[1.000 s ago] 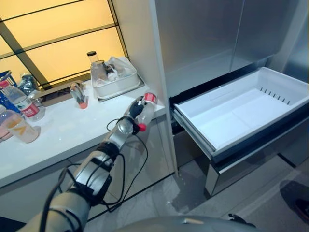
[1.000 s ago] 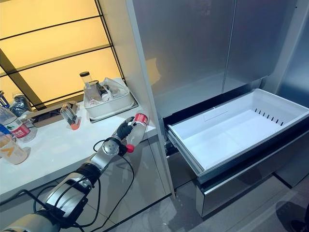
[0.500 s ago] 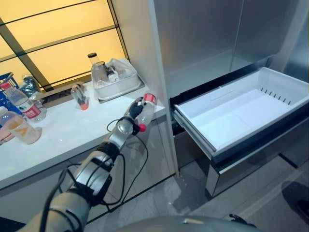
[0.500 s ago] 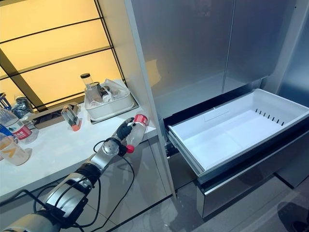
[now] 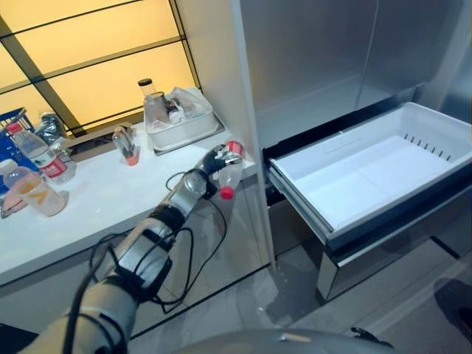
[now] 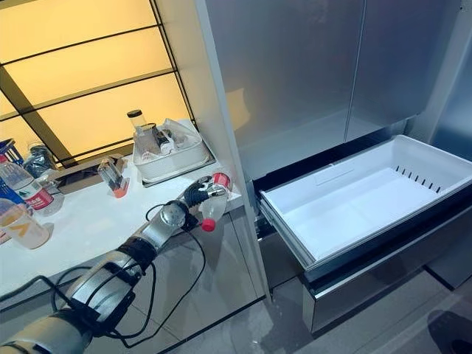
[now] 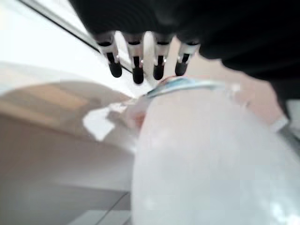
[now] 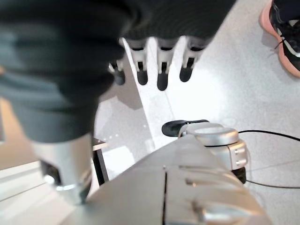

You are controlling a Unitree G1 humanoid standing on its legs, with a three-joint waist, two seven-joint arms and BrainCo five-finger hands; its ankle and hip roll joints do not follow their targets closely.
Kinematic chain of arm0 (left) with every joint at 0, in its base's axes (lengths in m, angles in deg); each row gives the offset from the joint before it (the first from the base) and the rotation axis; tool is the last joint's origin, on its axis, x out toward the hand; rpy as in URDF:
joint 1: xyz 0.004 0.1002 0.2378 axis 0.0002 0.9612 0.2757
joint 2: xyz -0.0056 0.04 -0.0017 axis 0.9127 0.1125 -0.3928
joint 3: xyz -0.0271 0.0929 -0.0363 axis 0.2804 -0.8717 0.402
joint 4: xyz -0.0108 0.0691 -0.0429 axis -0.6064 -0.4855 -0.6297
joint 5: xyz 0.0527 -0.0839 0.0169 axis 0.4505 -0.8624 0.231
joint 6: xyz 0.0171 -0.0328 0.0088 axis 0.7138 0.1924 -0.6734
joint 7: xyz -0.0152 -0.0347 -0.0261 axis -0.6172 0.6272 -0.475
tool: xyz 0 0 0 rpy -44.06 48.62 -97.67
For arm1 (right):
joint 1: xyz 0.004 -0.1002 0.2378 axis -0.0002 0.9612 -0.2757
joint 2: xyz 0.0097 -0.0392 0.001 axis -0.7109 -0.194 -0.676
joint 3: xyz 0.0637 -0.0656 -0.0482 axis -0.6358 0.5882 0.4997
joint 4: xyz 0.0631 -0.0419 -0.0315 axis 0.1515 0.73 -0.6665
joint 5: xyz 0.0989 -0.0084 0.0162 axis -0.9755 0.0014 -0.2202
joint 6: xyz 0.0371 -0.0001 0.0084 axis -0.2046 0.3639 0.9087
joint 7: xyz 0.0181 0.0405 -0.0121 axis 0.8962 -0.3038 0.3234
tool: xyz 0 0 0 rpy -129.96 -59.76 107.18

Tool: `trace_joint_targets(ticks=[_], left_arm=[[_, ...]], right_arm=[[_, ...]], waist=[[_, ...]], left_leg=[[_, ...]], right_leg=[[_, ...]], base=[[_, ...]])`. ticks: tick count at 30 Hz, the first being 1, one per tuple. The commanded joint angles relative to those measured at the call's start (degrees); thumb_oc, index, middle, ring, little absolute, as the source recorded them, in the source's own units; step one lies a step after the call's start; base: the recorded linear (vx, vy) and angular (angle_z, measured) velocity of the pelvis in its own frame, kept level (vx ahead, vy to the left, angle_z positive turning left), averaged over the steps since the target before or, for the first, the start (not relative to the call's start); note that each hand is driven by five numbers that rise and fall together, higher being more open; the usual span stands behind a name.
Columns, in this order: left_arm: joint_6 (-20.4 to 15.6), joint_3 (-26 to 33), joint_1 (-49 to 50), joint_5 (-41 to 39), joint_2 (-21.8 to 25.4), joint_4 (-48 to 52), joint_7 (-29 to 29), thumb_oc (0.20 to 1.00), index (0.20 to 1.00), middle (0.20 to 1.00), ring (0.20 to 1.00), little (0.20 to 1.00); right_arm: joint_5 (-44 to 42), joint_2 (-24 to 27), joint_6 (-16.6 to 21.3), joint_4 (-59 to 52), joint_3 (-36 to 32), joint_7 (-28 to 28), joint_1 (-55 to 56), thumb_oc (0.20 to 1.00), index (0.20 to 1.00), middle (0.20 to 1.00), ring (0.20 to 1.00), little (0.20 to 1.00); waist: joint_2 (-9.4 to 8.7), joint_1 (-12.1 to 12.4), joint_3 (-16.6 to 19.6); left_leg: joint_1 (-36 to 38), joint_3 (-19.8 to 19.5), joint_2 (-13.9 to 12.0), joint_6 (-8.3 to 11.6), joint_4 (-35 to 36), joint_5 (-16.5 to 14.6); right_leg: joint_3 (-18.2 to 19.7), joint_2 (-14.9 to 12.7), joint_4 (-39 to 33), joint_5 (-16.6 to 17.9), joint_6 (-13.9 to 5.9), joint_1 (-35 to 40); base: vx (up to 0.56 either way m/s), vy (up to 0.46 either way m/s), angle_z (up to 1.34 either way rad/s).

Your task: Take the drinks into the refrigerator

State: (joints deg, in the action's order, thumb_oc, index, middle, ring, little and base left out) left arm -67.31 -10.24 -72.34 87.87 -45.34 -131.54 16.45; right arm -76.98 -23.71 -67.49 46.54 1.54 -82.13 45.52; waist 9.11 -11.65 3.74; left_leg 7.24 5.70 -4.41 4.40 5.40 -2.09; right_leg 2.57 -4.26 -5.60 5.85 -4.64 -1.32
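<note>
Left hand (image 5: 210, 164): fingers open beside the bottle (image 5: 228, 169), at the counter's (image 5: 110, 199) right front edge.
Bottle: clear, red label band, tilted, partly past the edge.
Drawer (image 5: 369, 173): pulled out, well to the hand's right, a tall cabinet side panel between.
Right hand (image 8: 159, 61): fingers straight, holding nothing.
Writing: none readable.

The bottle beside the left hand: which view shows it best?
The right eye view: the whole bottle shows, tilted at the counter's edge, with the left hand open beside it. The left eye view shows nearly the same. The left wrist view shows a close, blurred part of its side past the fingers.
</note>
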Motion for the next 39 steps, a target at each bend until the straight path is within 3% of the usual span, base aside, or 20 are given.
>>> trace_joint_targets(ticks=[1, 13, 20, 23, 39], left_arm=[[-1.6, 0.3, -7.5, 1.8, 0.4, -3.7, 2.4, 1.000, 1.000, 1.000, 1.000, 1.000], [-1.2, -1.0, -6.6, 4.3, 0.7, -5.7, 3.7, 1.000, 1.000, 1.000, 1.000, 1.000], [-1.4, -5.1, -8.0, 12.5, 2.2, -4.1, 4.0, 1.000, 1.000, 1.000, 1.000, 1.000], [-1.2, -6.3, -10.4, 14.8, 1.0, -7.7, 2.4, 1.000, 1.000, 1.000, 1.000, 1.000], [1.2, -7.0, -9.3, 19.1, -1.9, -9.9, 3.5, 1.000, 1.000, 1.000, 1.000, 1.000]], right_arm=[[-1.0, -2.6, -0.7, 6.5, 0.3, -1.4, -1.3, 1.000, 1.000, 1.000, 1.000, 1.000], [-1.4, -2.2, -1.0, 6.5, -0.1, -1.8, -2.0, 1.000, 1.000, 1.000, 1.000, 1.000], [-2.1, -1.4, -0.7, 5.8, -0.9, -1.6, -2.8, 1.000, 1.000, 1.000, 1.000, 1.000], [-2.2, -0.4, -0.2, 4.9, -0.4, -1.4, -2.8, 1.000, 1.000, 1.000, 1.000, 1.000], [-3.1, 0.0, -0.6, 4.6, -1.1, -0.9, -3.3, 1.000, 1.000, 1.000, 1.000, 1.000]], waist=[[-4.36, -1.1, -0.4], [-3.17, -2.2, -0.8], [-1.94, -2.8, -1.5], [-0.92, -4.0, -1.7], [-0.07, -3.7, -2.5]], left_leg=[[0.2, -0.3, 2.1, -1.33, -0.4, -2.5], [0.5, 0.7, 2.2, -1.39, -0.4, -2.5], [0.4, 0.9, 2.3, -1.31, -0.5, -2.4], [0.5, 1.6, 2.3, -1.27, -0.6, -2.5], [0.3, 0.5, 2.4, -1.31, -1.0, -2.4]], right_leg=[[1.9, -2.9, 0.6, -4.6, -3.41, 3.3], [3.0, -2.9, 0.6, -4.5, -3.33, 2.9], [3.3, -2.8, 0.8, -4.4, -3.30, 2.5], [4.1, -2.7, 0.9, -4.4, -3.30, 2.1], [3.2, -2.9, 1.0, -4.7, -2.97, 2.8]], base=[[0.00, 0.000, 0.00], [0.00, 0.000, 0.00], [-0.01, 0.003, -0.02], [0.00, 0.007, -0.02], [0.00, 0.001, -0.02]])
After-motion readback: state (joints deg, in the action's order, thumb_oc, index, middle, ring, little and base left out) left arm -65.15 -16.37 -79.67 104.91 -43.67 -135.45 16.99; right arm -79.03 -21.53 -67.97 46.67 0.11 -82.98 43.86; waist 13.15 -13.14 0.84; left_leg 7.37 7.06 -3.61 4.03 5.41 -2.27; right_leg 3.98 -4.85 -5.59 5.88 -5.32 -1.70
